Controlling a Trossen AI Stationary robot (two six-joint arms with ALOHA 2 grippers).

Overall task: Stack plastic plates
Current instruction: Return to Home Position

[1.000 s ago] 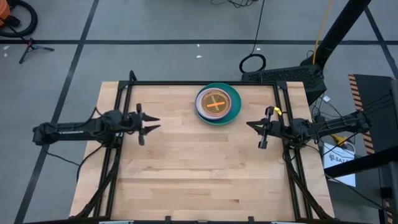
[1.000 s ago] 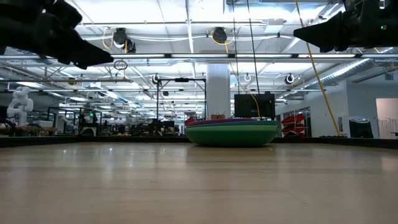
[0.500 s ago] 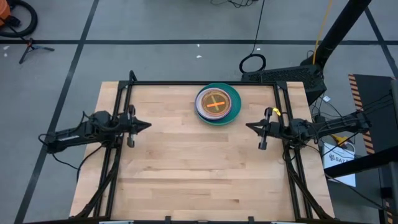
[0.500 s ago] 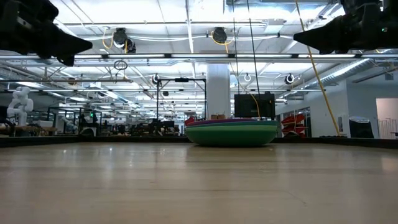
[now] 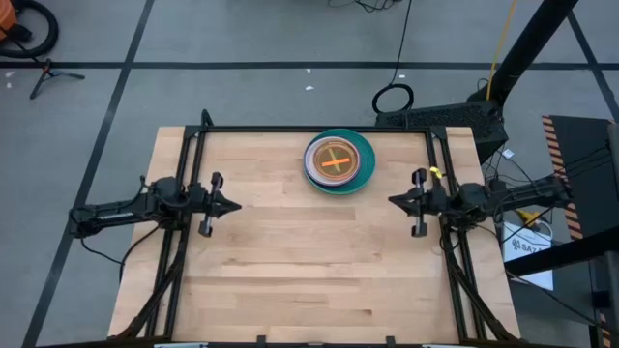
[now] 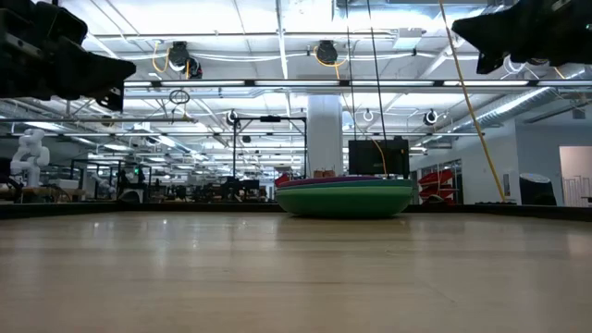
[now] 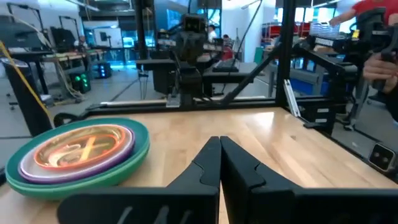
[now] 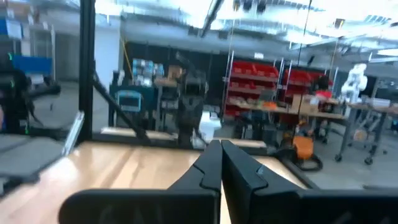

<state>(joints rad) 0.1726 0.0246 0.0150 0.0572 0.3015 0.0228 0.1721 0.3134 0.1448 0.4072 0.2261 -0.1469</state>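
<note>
**A:** Upper centre of the high view, what sits on the table (image 5: 309, 280)?

**B:** One stack (image 5: 338, 162) of plates, just below the black frame (image 5: 319, 129) bar that runs along the top edge. An orange plate (image 5: 338, 161) lies on top, a purple rim shows around it, and a teal plate (image 5: 366, 155) is the widest, at the bottom. In the low view the stack stands flat on the wood, right of centre.

**A:** And around it?

**B:** Frame rails run down both sides of the table. A cable (image 5: 393, 99) loops on the floor, above and to the right of the stack.

**A:** Where are the arms?

**B:** The left gripper (image 5: 235, 205) is at the left middle of the high view, just inside the left rail, its fingers pressed together and pointing right. The right gripper (image 5: 392, 200) is at the right middle, just inside the right rail, also pressed together and pointing left. Both are well apart from the stack. In the low view they hang in the upper corners, well above the wood.

**A:** Room to move?

**B:** Open wood spans the gap between the two grippers and fills the lower half of the table.
</note>
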